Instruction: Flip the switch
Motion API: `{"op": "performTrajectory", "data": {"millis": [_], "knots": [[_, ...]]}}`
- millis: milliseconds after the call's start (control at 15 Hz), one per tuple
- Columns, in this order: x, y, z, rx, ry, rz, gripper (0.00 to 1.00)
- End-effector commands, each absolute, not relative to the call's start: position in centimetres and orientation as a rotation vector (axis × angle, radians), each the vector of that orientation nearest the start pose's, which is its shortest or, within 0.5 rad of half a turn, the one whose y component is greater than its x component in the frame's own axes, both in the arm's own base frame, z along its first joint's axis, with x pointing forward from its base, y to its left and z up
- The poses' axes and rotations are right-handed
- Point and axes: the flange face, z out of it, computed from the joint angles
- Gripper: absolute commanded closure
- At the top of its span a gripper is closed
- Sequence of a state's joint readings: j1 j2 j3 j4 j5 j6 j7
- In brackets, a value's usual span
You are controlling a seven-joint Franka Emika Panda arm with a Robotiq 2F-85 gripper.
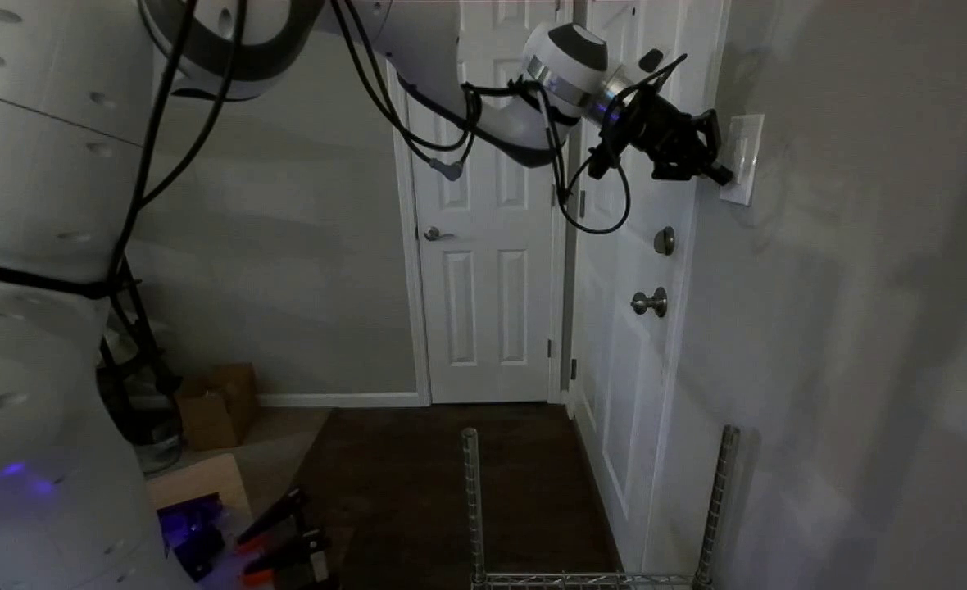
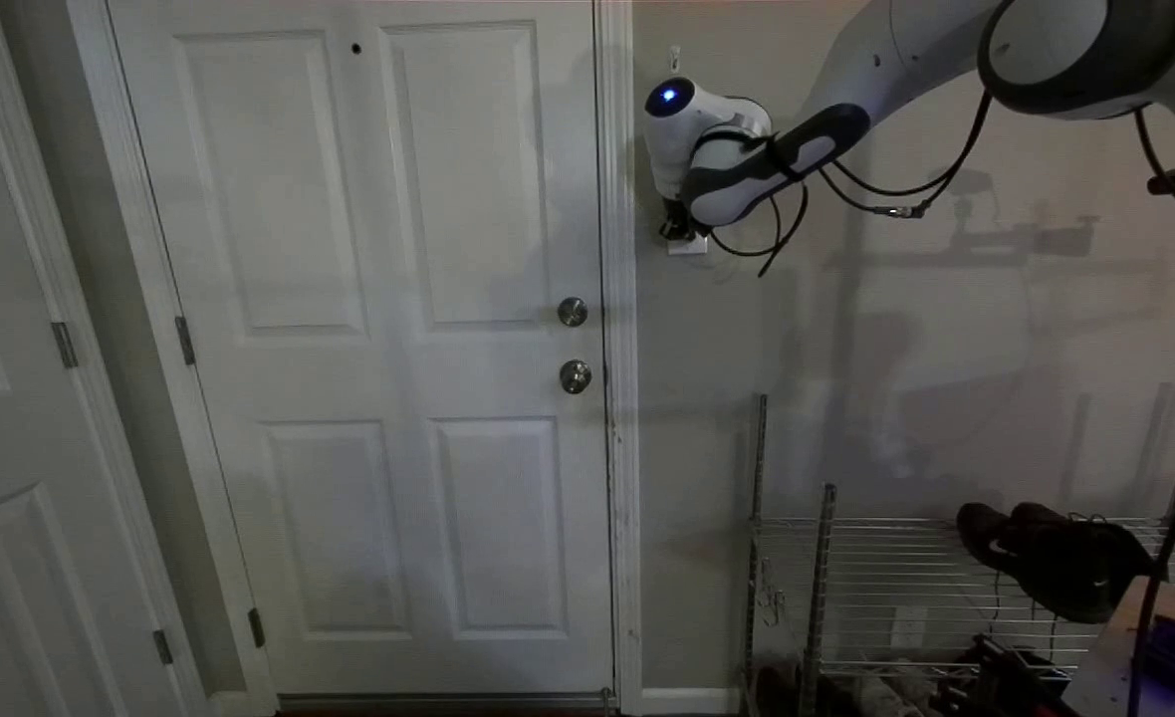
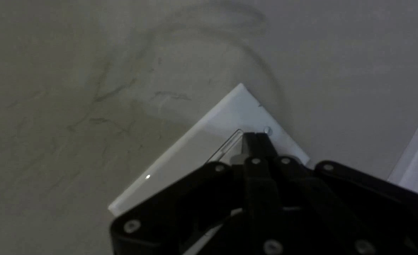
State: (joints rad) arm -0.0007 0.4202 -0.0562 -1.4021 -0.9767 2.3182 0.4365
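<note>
The switch is a white upright plate on the wall beside the door, seen in an exterior view (image 1: 746, 147). Only its lower edge shows below the gripper in an exterior view (image 2: 688, 247). In the wrist view the plate (image 3: 209, 136) lies diagonally, with part of the long rocker outline visible and the rest hidden behind the fingers. My gripper (image 1: 724, 174) is shut and empty, its fingertips together. In the wrist view the fingertips (image 3: 255, 134) are over one end of the rocker, near a plate screw. They are at the plate's lower part; I cannot tell whether they press it.
A white door (image 2: 398, 378) with round metal knobs (image 2: 575, 376) and its frame stand beside the switch. A wire rack (image 2: 906, 578) with dark shoes (image 2: 1056, 563) stands below along the wall. A cardboard box (image 1: 220, 406) is on the floor. Cables (image 1: 590, 229) hang from the arm.
</note>
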Motion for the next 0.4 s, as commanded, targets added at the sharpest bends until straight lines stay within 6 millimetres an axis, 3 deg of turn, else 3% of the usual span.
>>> {"op": "performTrajectory", "data": {"millis": [0,333], "knots": [[71.6,-3.4,52.6,2.264,0.058,0.713,0.98],[71.1,-0.9,52.1,2.263,0.079,0.702,0.98]]}}
